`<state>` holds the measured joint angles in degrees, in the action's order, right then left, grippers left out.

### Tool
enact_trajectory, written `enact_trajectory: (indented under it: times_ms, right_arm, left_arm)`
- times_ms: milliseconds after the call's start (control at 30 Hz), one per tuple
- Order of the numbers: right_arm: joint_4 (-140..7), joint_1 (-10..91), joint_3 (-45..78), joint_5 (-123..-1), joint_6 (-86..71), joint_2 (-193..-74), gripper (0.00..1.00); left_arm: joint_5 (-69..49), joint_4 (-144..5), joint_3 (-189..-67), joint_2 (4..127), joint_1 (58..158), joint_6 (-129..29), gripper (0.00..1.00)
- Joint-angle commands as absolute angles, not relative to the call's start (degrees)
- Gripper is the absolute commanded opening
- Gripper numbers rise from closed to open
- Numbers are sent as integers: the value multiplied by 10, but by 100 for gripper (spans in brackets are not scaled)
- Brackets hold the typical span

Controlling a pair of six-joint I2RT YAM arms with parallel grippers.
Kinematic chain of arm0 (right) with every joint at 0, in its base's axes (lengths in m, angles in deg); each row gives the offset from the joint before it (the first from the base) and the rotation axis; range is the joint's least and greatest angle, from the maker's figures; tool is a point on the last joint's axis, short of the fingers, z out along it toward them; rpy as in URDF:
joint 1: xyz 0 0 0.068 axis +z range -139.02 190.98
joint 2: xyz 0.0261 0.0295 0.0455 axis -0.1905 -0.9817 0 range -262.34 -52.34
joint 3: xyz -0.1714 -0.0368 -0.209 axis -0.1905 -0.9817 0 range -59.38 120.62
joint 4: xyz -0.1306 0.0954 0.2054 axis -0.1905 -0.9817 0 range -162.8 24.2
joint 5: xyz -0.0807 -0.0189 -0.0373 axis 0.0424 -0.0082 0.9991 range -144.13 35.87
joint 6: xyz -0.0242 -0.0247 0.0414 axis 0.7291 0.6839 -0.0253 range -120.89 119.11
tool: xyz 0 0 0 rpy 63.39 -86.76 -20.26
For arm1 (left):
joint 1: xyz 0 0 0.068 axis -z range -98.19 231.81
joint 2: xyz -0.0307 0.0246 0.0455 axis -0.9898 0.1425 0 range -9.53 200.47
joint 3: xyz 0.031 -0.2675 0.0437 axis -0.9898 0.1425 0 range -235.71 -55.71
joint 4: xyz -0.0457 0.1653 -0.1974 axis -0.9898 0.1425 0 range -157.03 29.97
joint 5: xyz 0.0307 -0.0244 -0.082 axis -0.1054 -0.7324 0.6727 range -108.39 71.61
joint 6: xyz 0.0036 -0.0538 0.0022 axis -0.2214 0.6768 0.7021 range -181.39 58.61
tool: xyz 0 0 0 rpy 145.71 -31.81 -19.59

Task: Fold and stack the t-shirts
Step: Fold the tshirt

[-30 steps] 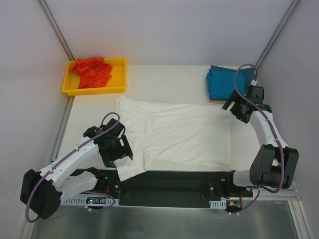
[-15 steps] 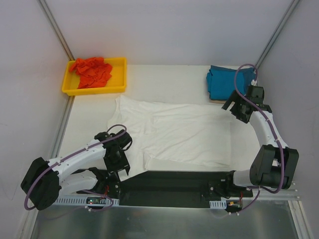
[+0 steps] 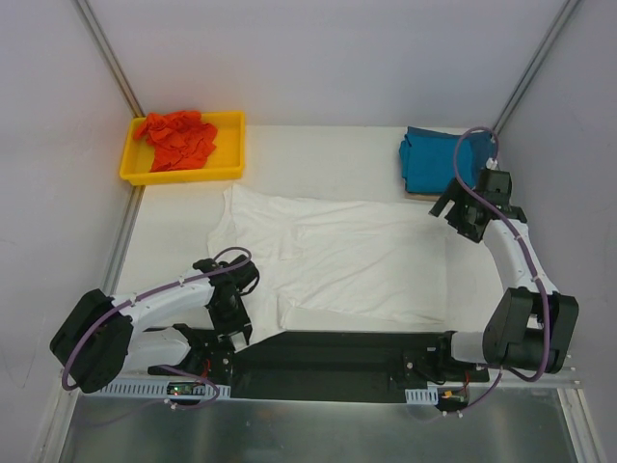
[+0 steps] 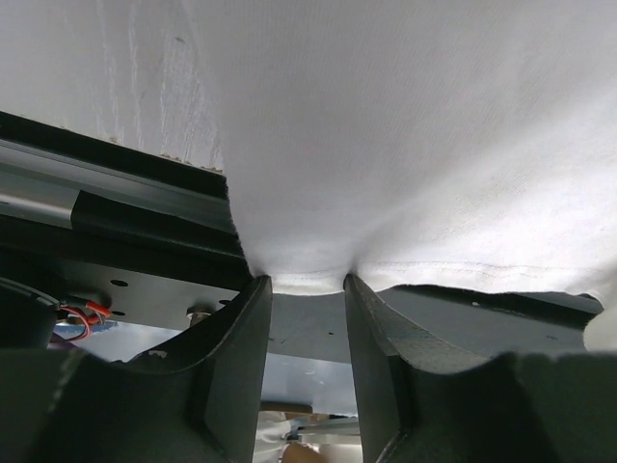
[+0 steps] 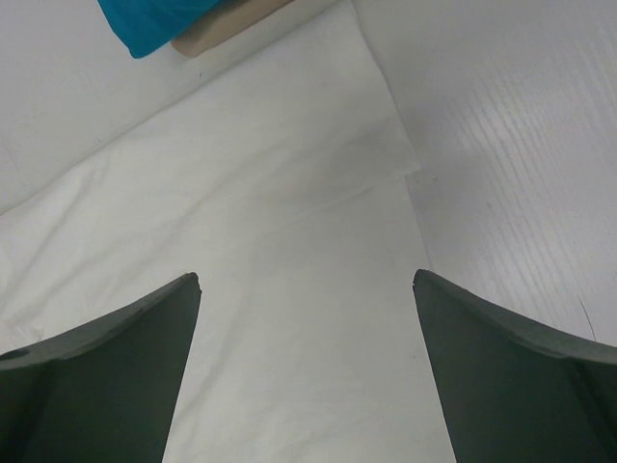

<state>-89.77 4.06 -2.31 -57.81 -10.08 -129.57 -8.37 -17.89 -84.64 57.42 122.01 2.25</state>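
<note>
The white t-shirt [image 3: 357, 256] lies spread flat on the table's middle; no print shows. My left gripper [image 3: 231, 316] is at its near-left corner by the table's front edge. In the left wrist view the jaws stand close together on the shirt's hem [image 4: 307, 280], which bunches between the fingertips. My right gripper [image 3: 455, 212] hovers open and empty over the shirt's right edge [image 5: 289, 222]. The teal-blue t-shirt [image 3: 429, 159] lies folded at the back right and shows in the right wrist view [image 5: 159, 24]. The orange-red t-shirt [image 3: 176, 138] is crumpled in the tray.
A shallow yellow tray [image 3: 231, 145] stands at the back left. A tan board [image 5: 227, 24] lies under the teal shirt. The black mounting rail [image 3: 337, 352] runs along the front edge. Grey walls close in on both sides.
My left gripper has moved toward the front edge, from the shirt's left side down to its near-left hem. The right arm has barely shifted.
</note>
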Motion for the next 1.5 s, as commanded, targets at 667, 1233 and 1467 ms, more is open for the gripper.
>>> enact_trajectory:
  times_ms: [667,1233,1467]
  right_arm:
    - [-1255,74,-151,-616,-194,-1031,98]
    - [-1215,104,-254,-648,-250,-1100,48]
    - [-1192,109,-278,-653,-244,-1141,46]
  left_arm:
    - [-127,-190,-906,544,1224,-80,0]
    - [-171,-181,-986,549,1216,-116,0]
    - [-177,-179,-1013,548,1198,-109,0]
